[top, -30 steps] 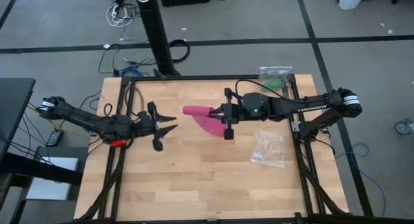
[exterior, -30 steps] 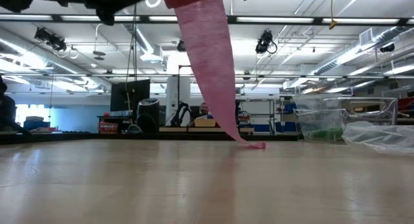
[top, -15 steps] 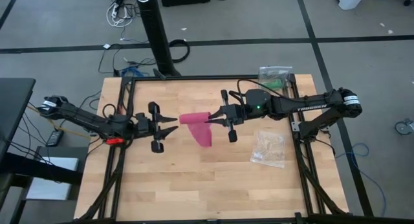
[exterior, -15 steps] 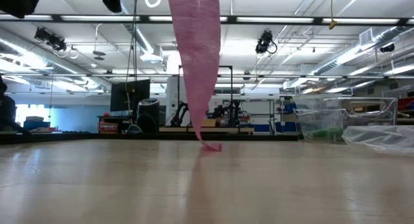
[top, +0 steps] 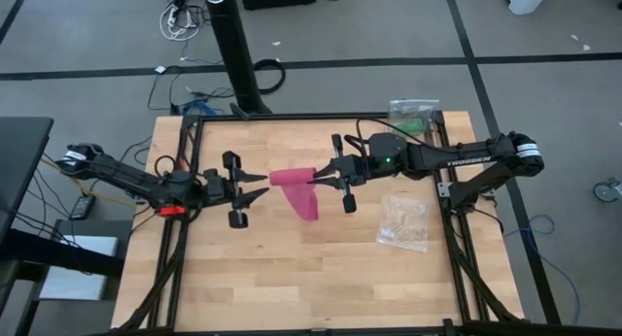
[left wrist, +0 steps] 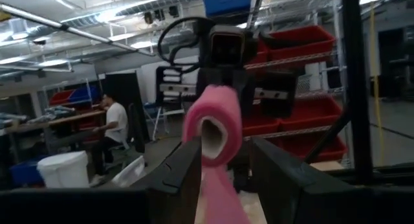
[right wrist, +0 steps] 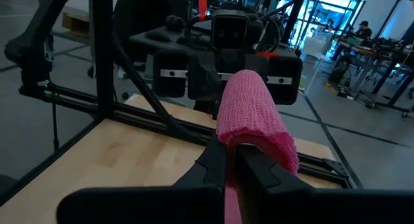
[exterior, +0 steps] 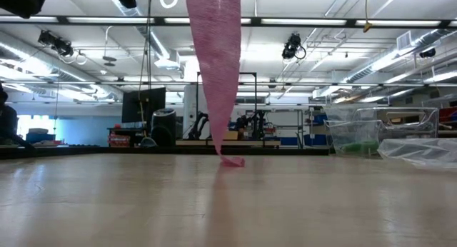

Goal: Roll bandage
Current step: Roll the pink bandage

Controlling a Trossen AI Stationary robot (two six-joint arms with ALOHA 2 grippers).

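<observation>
**Pink bandage held aloft between two grippers, tail hanging to the table**

Pink stretch fabric is seen part-rolled into a short tube, with the rest of the bandage (top: pixel 296 184) hanging down as a tapering strip. It is held above the middle of the wooden table (top: pixel 292 268), between the two arms. The right gripper (top: pixel 324 178) is closed on one end of the tube; in its wrist view the two dark fingers (right wrist: pixel 223 160) are pinched together on the fabric just beneath the roll. The left gripper (top: pixel 255 187) is placed at the opposite end with its fingers spread; in the left wrist view the hollow end of the tube (left wrist: pixel 213 130) is framed between them, and whether they touch it cannot be told.

The arrangement is judged to serve the rolling: with the tube lifted and gripped at one end, the free strip is drawn straight by its own weight, so that it can be wound without creasing. In the low view only the tip of the strip (exterior: pixel 231 161) is seen resting, slightly crumpled, on the tabletop.

The weave appears soft, crinkled and matt, the roll's wall thick and spongy. A clear, crinkly plastic bag (top: pixel 403 222) is seen lying well apart near the table's right edge, and another clear packet (top: pixel 412 115) at the far right corner.
</observation>
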